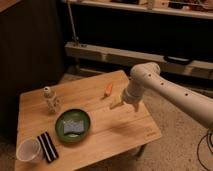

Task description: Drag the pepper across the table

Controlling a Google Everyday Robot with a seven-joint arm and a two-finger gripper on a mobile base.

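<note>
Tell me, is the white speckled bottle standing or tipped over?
Standing: the bottle has its narrow top up, base on the table. The end effector hangs close beside the pepper.

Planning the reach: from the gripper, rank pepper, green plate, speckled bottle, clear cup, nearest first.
The gripper is over the table's right side.
1. pepper, just behind it
2. green plate, front-left
3. speckled bottle, left side
4. clear cup, front-left corner

Gripper (118, 104) near pepper (109, 89) (plate (59, 125), bottle (50, 99) well apart)
</note>
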